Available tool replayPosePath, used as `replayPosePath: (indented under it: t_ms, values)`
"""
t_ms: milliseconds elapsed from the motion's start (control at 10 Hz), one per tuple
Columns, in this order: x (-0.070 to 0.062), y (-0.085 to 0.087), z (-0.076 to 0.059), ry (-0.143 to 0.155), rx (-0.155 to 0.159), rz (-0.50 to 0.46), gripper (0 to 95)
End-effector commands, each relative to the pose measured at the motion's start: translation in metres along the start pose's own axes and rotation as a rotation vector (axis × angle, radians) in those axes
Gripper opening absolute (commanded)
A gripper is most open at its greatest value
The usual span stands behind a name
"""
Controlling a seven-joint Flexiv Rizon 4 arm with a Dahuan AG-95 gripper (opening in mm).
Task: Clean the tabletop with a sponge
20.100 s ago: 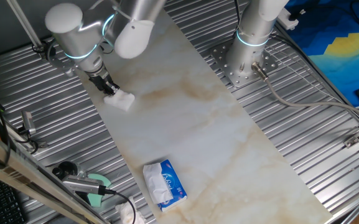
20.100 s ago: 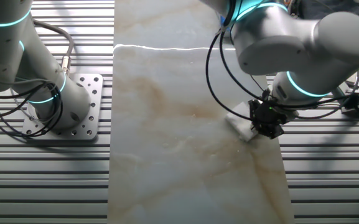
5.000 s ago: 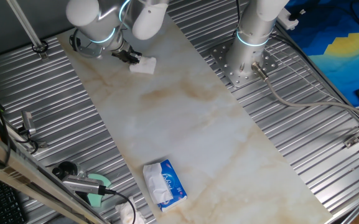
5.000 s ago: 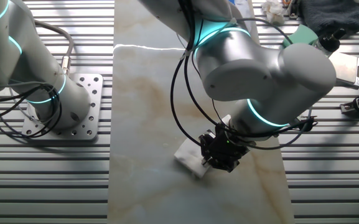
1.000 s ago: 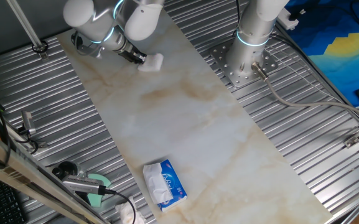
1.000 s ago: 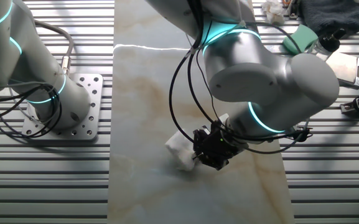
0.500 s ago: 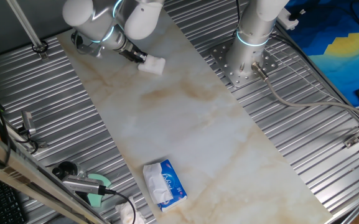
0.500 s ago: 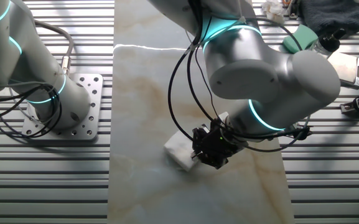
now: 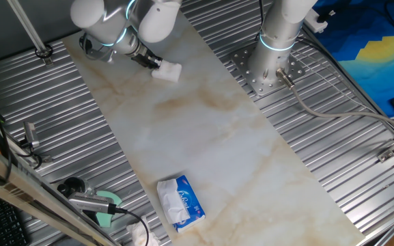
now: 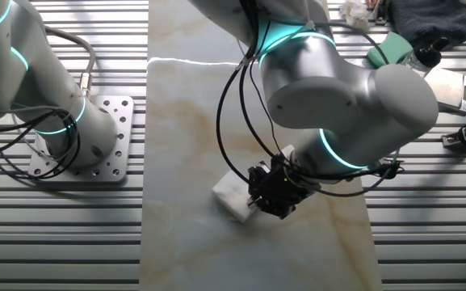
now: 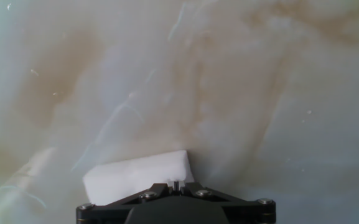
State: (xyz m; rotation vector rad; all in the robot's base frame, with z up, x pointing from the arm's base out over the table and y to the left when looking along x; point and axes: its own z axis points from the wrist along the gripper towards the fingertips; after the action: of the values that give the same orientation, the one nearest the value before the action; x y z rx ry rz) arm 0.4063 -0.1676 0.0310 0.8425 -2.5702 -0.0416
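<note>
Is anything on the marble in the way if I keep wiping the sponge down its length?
Nearly clear. The gripper holds the sponge against the tabletop. The only other thing on the slab is the tissue pack at the near end, beside one long edge.

The counter (image 9: pixel 210 137) is a long white slab with a marble look and faint tan-brown veins, and its surface is smooth and glossy. It lies between ribbed grey metal surfaces (image 9: pixel 80 130) on both long sides. A white sponge (image 9: pixel 169 72) rests on it near the far end, pressed flat on the slab. A blue-and-white tissue pack (image 9: pixel 180 202) lies on the near end, close to the left edge. In the hand view the sponge (image 11: pixel 139 177) touches the slab, and light reflects on the veins around it.
</note>
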Motion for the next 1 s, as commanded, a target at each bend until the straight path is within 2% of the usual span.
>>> replayPosePath:
  t_ms: [100,600,1000]
  values:
    - [-0.001,0.0,0.0,0.0,0.0,0.002,0.0]
    - [0.002,0.008,0.005,-0.012,-0.03,0.089,0.0]
    - [0.003,0.013,0.006,-0.038,-0.082,0.174,0.0]
